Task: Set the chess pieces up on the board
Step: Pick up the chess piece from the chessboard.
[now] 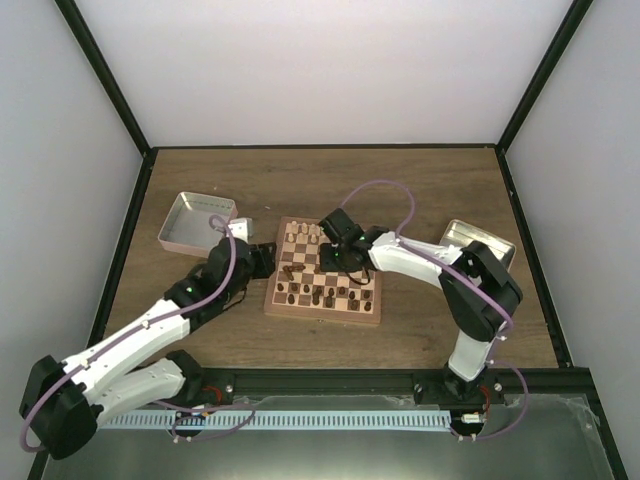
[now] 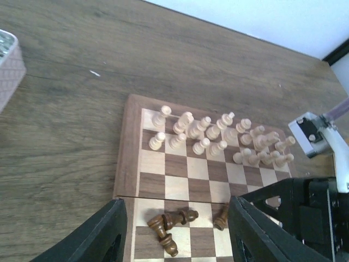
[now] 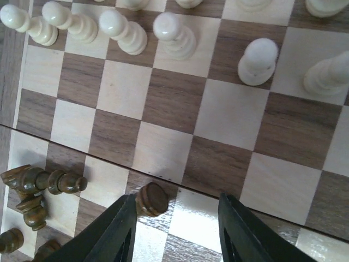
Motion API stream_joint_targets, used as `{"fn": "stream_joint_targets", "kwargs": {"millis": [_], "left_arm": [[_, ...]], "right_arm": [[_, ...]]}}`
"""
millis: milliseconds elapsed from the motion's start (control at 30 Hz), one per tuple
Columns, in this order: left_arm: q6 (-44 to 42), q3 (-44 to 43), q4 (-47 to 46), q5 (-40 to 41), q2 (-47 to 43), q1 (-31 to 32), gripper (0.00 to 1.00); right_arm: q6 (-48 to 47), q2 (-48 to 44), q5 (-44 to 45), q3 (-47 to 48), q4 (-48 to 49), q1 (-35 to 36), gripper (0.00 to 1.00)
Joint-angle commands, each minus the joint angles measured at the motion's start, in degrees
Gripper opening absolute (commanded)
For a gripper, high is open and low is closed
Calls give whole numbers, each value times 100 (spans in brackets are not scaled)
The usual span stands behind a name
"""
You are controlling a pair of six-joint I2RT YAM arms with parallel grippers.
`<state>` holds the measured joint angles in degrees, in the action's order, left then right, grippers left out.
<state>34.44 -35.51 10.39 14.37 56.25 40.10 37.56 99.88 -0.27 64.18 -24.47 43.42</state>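
The board [image 1: 273, 305] lies mid-table. Cream chess pieces [image 1: 305, 238] stand in its far rows, and dark pieces [image 1: 330, 295] are in its near rows. My left gripper [image 1: 266, 262] is open and empty at the board's left edge. In the left wrist view its fingers [image 2: 103, 234] flank several fallen dark pieces [image 2: 166, 224]. My right gripper [image 1: 344, 263] hovers open over the board's middle. In the right wrist view a dark piece [image 3: 151, 199] lies tipped beside its left finger [image 3: 117, 234]. More fallen dark pieces [image 3: 32, 191] lie to the left.
A shallow metal tray [image 1: 195, 222] sits far left of the board. Another tray [image 1: 478, 243] sits to the right. The right arm's link reaches across the board's right side. Black frame posts border the table.
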Motion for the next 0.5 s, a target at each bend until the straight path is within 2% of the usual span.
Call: {"fn": "stream_joint_targets", "kwargs": {"millis": [0, 133, 467], "left_arm": [[27, 173, 210, 603, -449, -34, 54], [-126, 299, 201, 632, -767, -31, 55], [-433, 510, 255, 691, -1111, -34, 56]], "right_arm": [[738, 180, 749, 460, -358, 241, 44], [987, 308, 950, 643, -418, 356, 44], [1648, 1031, 1556, 1510, -1432, 669, 42]]}}
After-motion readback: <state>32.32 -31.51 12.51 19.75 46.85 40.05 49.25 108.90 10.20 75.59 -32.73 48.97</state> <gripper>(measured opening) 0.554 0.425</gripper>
